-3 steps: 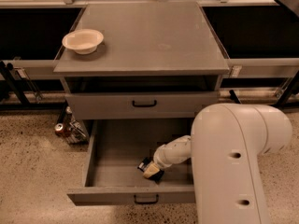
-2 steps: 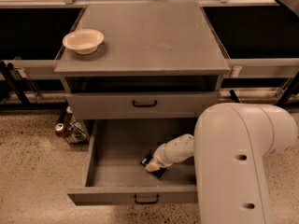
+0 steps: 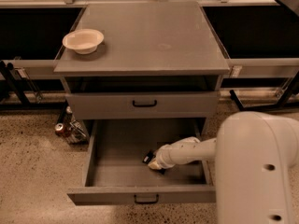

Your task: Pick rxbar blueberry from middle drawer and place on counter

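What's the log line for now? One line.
gripper: inside open wide grey lowest drawer | round cream bowl: on flat grey counter

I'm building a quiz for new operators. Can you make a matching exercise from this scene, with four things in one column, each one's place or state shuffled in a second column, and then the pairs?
Things
1. cream round bowl
2. white arm's gripper
3. small reddish can
4. upper grey drawer with a dark handle

Places or states
A. on the speckled floor, left of the grey cabinet
B. shut
C. near the left edge of the flat grey counter
D. down inside the pulled-out middle drawer

Pairs: 1-C, 2-D, 3-A, 4-B
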Available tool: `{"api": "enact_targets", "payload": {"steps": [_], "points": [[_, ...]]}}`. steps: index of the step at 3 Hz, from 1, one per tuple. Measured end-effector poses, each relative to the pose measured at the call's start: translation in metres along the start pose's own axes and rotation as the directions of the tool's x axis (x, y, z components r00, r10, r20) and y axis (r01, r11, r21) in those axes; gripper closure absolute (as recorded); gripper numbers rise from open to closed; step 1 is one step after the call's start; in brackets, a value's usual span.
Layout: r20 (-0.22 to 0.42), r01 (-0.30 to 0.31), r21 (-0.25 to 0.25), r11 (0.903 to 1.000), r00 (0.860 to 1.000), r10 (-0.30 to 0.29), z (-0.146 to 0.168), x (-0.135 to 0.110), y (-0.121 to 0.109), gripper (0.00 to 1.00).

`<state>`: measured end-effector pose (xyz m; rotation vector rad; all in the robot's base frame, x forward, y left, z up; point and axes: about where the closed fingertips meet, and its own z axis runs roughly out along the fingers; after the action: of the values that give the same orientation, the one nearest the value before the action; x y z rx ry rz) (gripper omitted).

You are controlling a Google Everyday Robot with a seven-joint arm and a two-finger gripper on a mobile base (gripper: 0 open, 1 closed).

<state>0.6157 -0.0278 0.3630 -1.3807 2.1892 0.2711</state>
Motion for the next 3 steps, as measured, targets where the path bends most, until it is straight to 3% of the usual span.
{"api": "enact_targets", "payload": {"steps": [1,2,3], "points": [[0.073,0.002,-0.026,0.9997,0.997,0.0,-0.014,0.0,-0.006,1.0],[0.171,-0.01,-0.067,0.9977,0.985,0.022,-0.044,-0.004,-0.01,1.0],[0.293,0.057,-0.059,0.9966,0.955,-0.037,-0.086,-0.021,-0.011,1.0]]}}
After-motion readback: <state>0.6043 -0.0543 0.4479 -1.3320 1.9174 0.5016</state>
